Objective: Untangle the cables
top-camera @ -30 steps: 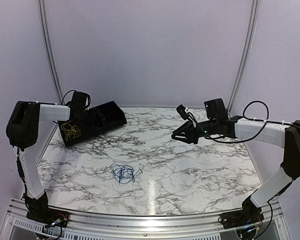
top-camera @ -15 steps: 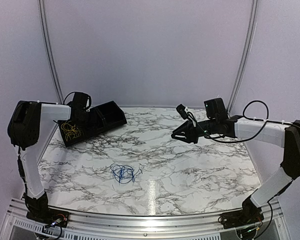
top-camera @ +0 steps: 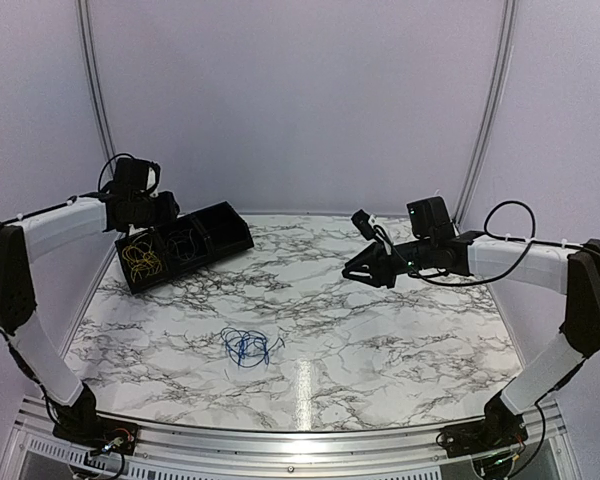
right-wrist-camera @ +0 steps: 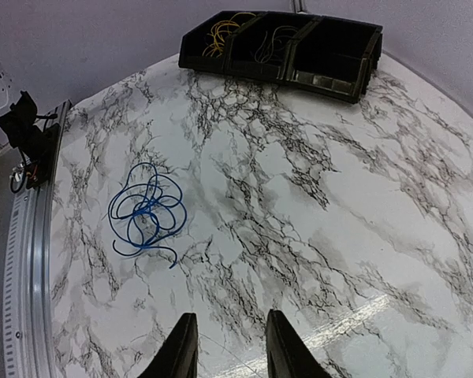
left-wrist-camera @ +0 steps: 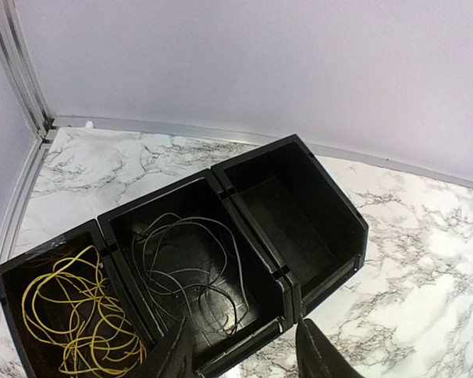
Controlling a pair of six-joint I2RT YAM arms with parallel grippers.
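Note:
A blue cable (top-camera: 246, 346) lies in a loose coil on the marble table, near the front middle; it also shows in the right wrist view (right-wrist-camera: 146, 209). A black three-compartment bin (top-camera: 230, 217) stands at the back left. Its left compartment holds a yellow cable (left-wrist-camera: 63, 319), also seen from above (top-camera: 140, 260). Its middle compartment holds a thin dark cable (left-wrist-camera: 191, 264). The right compartment (left-wrist-camera: 299, 213) looks empty. My left gripper (left-wrist-camera: 248, 358) is open and empty, above the bin's near side. My right gripper (right-wrist-camera: 232, 350) is open and empty, above the table's right half (top-camera: 358, 270). I cannot make out a white cable.
The table's metal rail (right-wrist-camera: 30, 260) runs along the near edge, with a black arm mount (right-wrist-camera: 27, 130) on it. Pale curved walls (top-camera: 300, 100) close in the back and sides. The bin (right-wrist-camera: 284, 47) sits close to the back-left wall.
My left arm has swung back and to the left, lifting its gripper higher above the bin. The right arm and the blue cable have not moved.

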